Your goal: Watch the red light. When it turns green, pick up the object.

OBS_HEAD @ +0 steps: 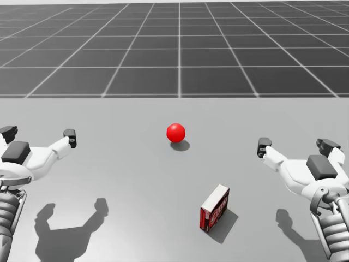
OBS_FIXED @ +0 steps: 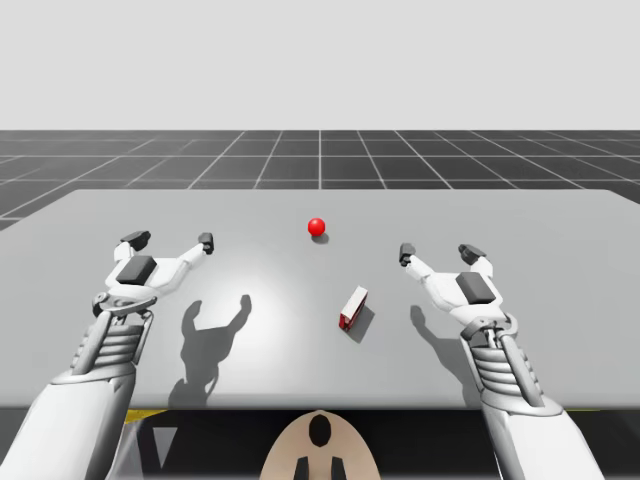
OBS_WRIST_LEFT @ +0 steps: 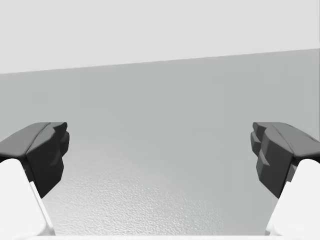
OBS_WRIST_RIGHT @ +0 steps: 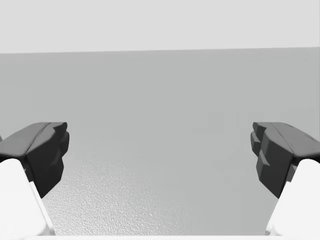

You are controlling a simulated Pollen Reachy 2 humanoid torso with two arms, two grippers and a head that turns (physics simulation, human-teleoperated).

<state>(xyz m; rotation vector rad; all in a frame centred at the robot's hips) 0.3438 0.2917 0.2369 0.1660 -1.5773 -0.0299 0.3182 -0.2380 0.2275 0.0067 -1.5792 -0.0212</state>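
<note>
While the red light (OBS_FIXED: 316,227) shows red rather than green, the high view has both arms waiting, presumably because the signal to lift has not been given. The left pincer (OBS_FIXED: 170,241) and right pincer (OBS_FIXED: 438,253) hover over the table (OBS_FIXED: 560,300), fingers spread, pinching nothing. One red-and-white box (OBS_FIXED: 353,308), the thing to pick up, sits on the table on my side of the light, nearer the right pincer and apart from both.

Head view: one red light (OBS_HEAD: 175,132) and one red-and-white box (OBS_HEAD: 214,208), which appears to stand on a narrow edge. Two pincers flank them, well apart, the right better placed to reach the box.

Left wrist view: two dark fingers (OBS_WRIST_LEFT: 45,155) stand wide, with bare table between them.

Right wrist view: likewise two fingers (OBS_WRIST_RIGHT: 280,155), wide apart over bare table, ready to close on cue.
</note>
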